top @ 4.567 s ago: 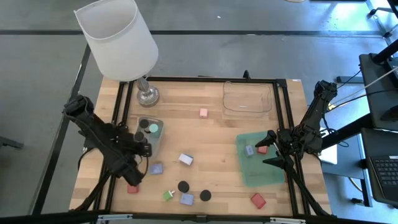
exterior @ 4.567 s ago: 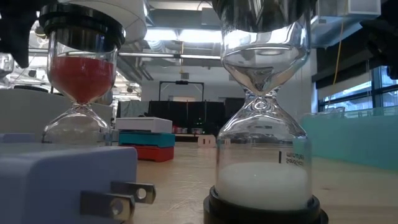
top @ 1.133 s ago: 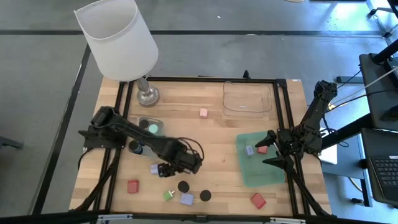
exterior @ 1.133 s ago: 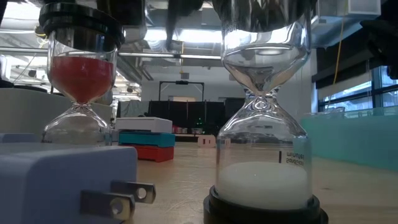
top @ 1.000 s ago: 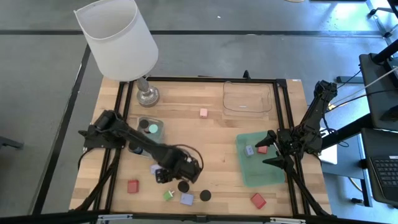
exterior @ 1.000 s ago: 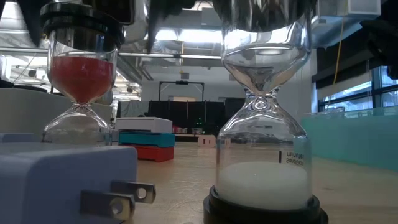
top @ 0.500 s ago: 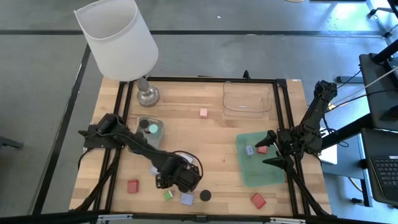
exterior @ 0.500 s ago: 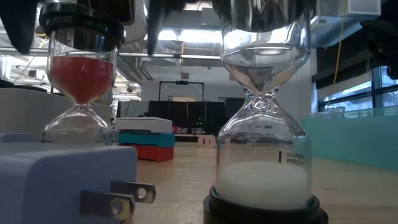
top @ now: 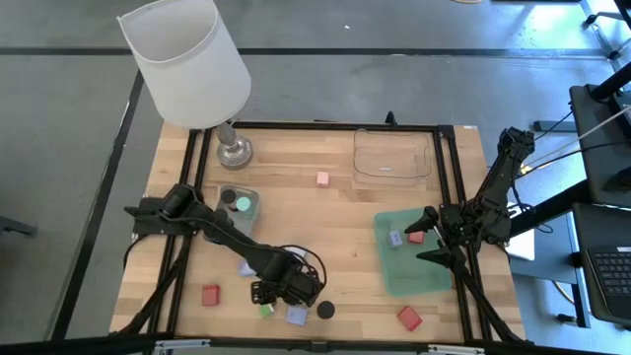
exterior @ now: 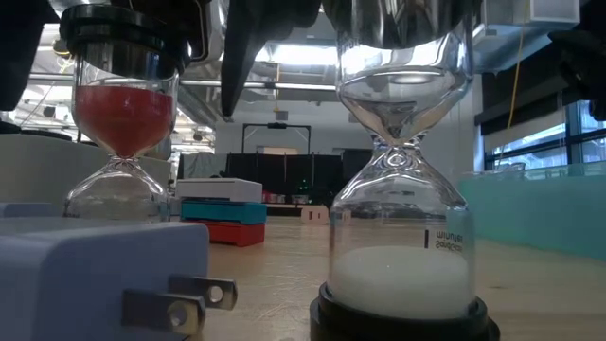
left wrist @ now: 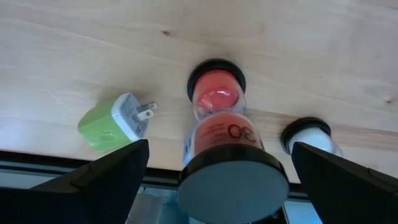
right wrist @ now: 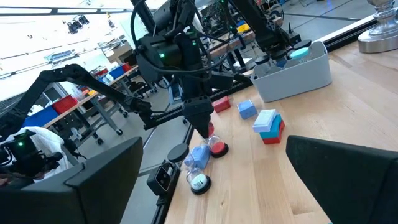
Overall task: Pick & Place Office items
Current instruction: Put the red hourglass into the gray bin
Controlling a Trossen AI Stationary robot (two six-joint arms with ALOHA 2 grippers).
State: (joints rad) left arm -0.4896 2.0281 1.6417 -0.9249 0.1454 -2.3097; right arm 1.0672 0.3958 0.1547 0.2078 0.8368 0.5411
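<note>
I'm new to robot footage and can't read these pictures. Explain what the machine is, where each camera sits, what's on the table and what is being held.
Two dark robot arms, each ending in a two-finger gripper, work at a wooden table. The high view looks straight down on it. The low view sits at table height, close behind a white-sand hourglass. The other two cameras ride on the arms' wrists.

On the table are a lamp, a clear tray, a green tray, a small grey bin and scattered small pieces, such as a pink block and a red block.

The left gripper hangs open over a red-sand hourglass, beside a green plug adapter, and grips nothing yet. The right gripper waits open and empty at the green tray.
</note>
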